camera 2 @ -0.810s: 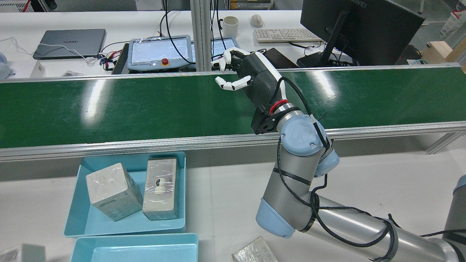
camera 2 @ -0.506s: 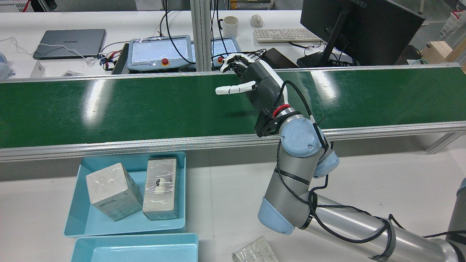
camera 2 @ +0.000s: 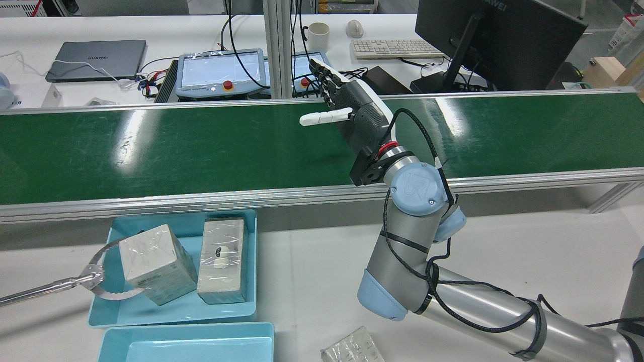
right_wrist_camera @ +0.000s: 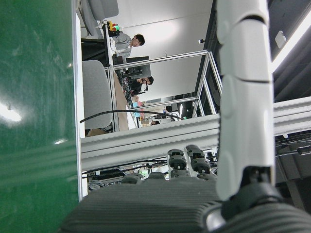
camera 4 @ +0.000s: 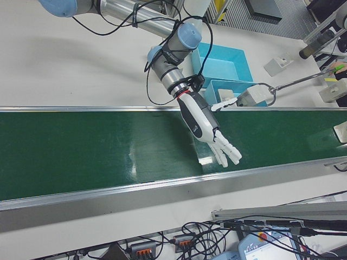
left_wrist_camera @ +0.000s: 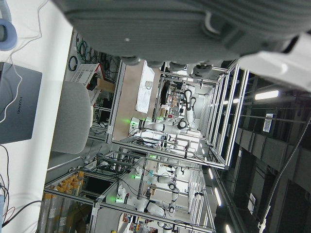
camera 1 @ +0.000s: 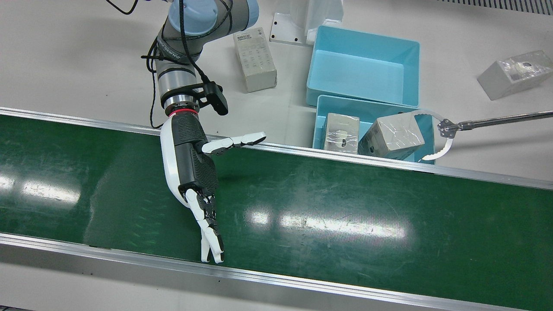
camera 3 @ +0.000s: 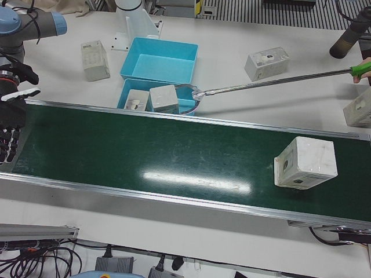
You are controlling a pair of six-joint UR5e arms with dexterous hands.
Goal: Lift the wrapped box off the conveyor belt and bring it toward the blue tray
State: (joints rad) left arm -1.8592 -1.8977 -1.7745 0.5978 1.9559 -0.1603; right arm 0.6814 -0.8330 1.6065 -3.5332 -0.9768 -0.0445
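Rear view: right hand [camera 2: 352, 113] flat and empty above the long green conveyor belt [camera 2: 201, 146].
Nearest the camera on the white desk [camera 2: 312, 261], two light-blue plastic trays lie end to end; the far blue tray [camera 2: 246, 306] holds two boxes wrapped in clear film, and a white-jawed reacher tool on a metal rod [camera 2: 93, 281] curves around the tilted one [camera 2: 156, 264]. Beyond it, the right hand hovers over the belt with fingers [camera 2: 324, 75] straight and spread, thumb out to the side, clasping nothing. In the left-front view, the white wrapped box [camera 3: 306, 163] to be picked sits on the belt, well apart from that hand. The left hand's open or closed state cannot be told from its own camera.
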